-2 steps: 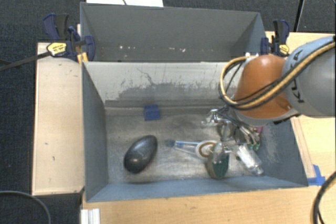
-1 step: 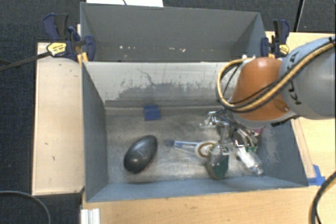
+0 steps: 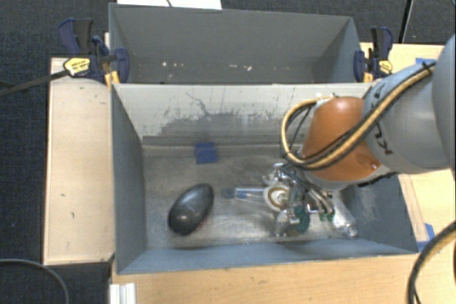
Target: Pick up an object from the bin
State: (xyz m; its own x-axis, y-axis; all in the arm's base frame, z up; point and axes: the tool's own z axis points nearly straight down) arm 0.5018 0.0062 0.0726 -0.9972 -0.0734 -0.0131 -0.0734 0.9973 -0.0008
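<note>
Low at the front right of the bin, the pincer sits among a heap of clear and green bits; clenched or released, I cannot tell. Crowded so, it may catch only an edge, which slips free.

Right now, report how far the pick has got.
Done: the gripper is down inside the bin, at its front right. In hand: it sits over a small clutter there, a green piece and a clear one nearest. Whether it grips either cannot be told. Left: the lift; nothing is raised off the floor. The dark oval lump, blue block and pale blue stick lie apart.
</note>
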